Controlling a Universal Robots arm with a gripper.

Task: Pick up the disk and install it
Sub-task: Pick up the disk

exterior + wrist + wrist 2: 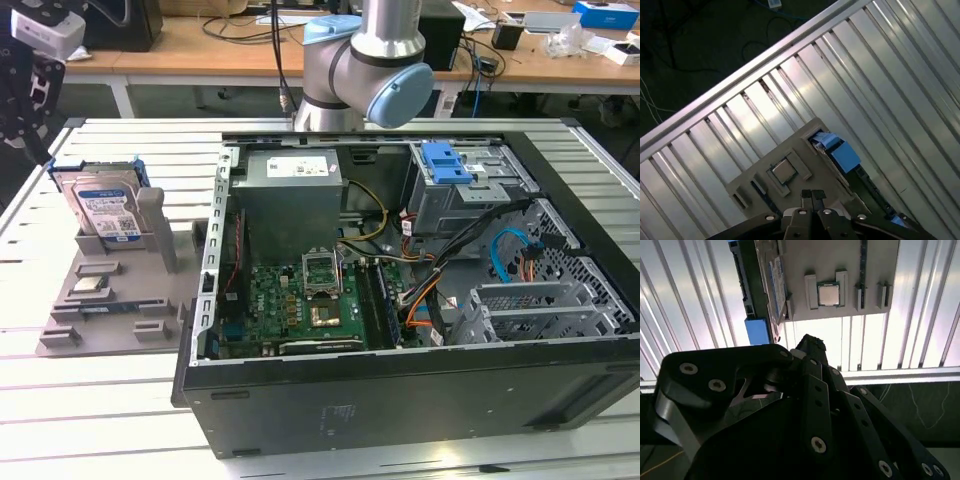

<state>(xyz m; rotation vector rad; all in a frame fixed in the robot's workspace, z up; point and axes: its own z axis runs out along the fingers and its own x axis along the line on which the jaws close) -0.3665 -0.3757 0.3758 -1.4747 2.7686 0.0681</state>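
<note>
While the end effector [811,194] hovers above the disk [105,212], pinched closed and empty, I'd call this the approach; grabbing needs it opened first.

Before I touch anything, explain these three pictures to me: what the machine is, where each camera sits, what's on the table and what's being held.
The machine is a robot arm standing behind a ribbed metal table. The exterior view comes from a camera off the arm and takes in the whole scene. Both wrist views come from cameras riding on the arm, looking down past its gripper.

On the table lies an open computer case. To the exterior view's left of it is a grey holder. The disk stands upright in it, with blue rails on its sides, and a small processor chip lies flat.

The gripper hangs above that holder, shut and holding nothing. The disk is not yet picked up.
</note>
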